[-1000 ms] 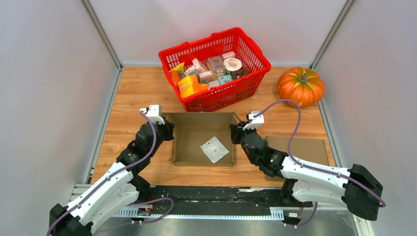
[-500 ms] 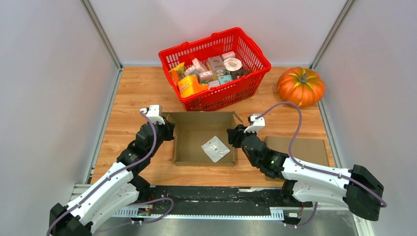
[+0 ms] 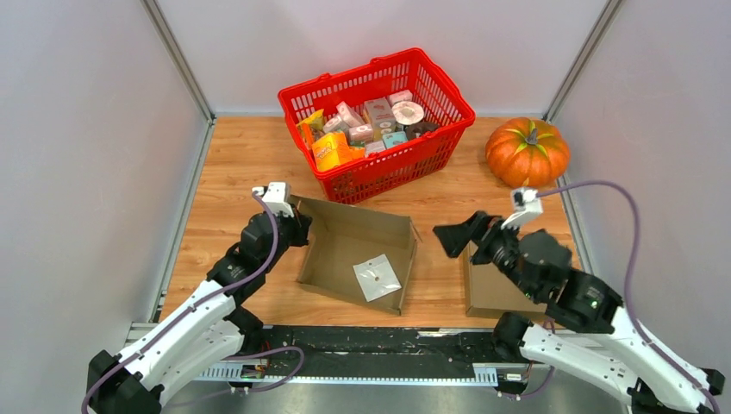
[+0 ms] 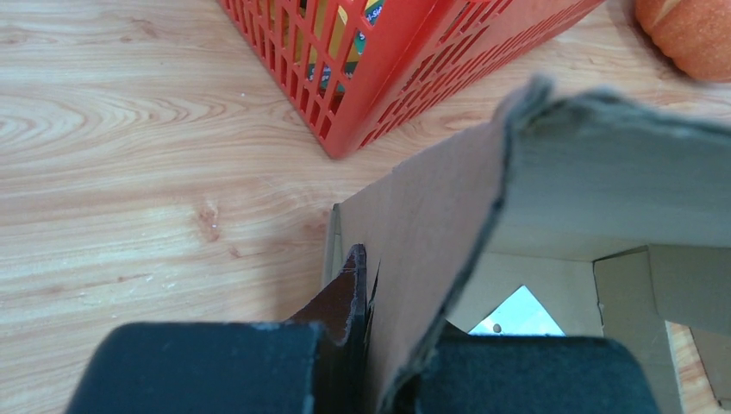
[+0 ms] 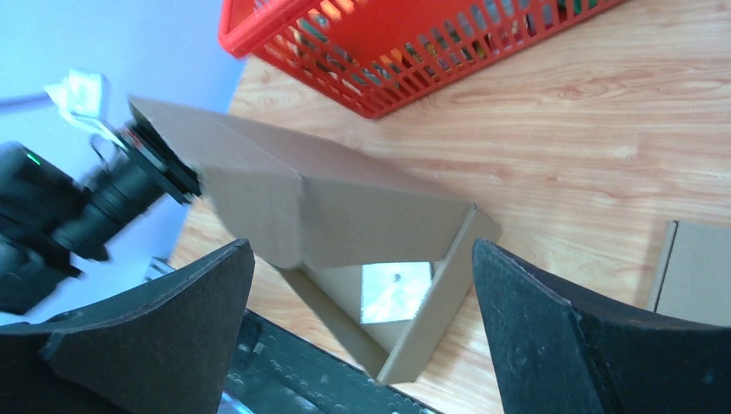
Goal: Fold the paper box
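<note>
The brown paper box stands open-topped at the table's middle, skewed, with its left end lifted. A white packet lies on its floor. My left gripper is shut on the box's left wall; in the left wrist view that cardboard wall runs between the two dark fingers. My right gripper hangs open to the right of the box, clear of it. In the right wrist view the box and the packet show between the wide-apart fingers.
A red basket full of small packages stands just behind the box. An orange pumpkin sits at the back right. A flat piece of cardboard lies under the right arm. Grey walls close in both sides.
My right gripper let go of the box's right wall, opened wide and pulled back to the right. The box swung askew and tipped, still held by the left gripper.
</note>
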Controlling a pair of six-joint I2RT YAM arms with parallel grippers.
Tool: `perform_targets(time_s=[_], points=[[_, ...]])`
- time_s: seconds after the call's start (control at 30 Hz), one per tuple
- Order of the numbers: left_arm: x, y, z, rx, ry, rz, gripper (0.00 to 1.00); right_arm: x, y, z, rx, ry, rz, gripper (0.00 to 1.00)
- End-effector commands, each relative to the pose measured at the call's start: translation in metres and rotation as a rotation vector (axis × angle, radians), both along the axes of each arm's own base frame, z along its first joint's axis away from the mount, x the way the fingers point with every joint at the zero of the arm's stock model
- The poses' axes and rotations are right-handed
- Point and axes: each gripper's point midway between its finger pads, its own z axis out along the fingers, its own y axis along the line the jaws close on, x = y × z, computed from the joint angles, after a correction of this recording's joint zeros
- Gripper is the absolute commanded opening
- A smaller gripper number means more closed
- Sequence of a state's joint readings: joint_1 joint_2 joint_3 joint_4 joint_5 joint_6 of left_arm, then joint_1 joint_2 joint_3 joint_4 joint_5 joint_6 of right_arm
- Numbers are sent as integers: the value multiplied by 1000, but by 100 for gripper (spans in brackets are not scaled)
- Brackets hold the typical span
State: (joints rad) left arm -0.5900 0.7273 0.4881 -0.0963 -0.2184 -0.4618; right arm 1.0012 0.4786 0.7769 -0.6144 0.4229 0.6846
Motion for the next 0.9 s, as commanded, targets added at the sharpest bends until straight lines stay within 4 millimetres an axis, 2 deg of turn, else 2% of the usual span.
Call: perform_targets(time_s=[0.0, 0.03, 0.07, 0.1, 0.17, 0.2, 0.3, 0.33, 0.4, 0.43, 0.57, 0.67, 0.87], points=[[-4, -4, 4, 26, 14, -35, 0, 15, -2, 27, 49, 207, -91, 100], [-4, -3, 2, 32, 17, -33, 0, 9, 18, 34, 101, 277, 11, 100], [-3, -3, 3, 40, 15, -34, 0, 12, 28, 43, 145, 317, 53, 100], [-3, -3, 2, 46, 22, -31, 0, 31, 32, 50, 222, 376, 17, 100], [-2, -1, 1, 59, 22, -24, 0, 35, 45, 54, 314, 456, 55, 100], [-3, 0, 1, 61, 23, -22, 0, 40, 49, 51, 341, 477, 42, 100], [-2, 1, 2, 61, 19, -10, 0, 38, 62, 44, 397, 546, 75, 100], [-2, 2, 3, 61, 16, -9, 0, 34, 66, 32, 406, 595, 93, 100], [-2, 1, 3, 63, 17, -12, 0, 33, 70, 22, 419, 621, 109, 100], [-2, 1, 3, 64, 15, -13, 0, 30, 73, 11, 430, 663, 116, 100], [-1, 0, 3, 66, 17, -13, 0, 27, 84, 8, 502, 722, 146, 100], [-1, -3, 2, 59, 16, -17, 0, 36, 90, 8, 558, 723, 133, 99], [-4, -7, -4, 46, 32, -24, 0, 41, 101, 1, 662, 786, 129, 96]])
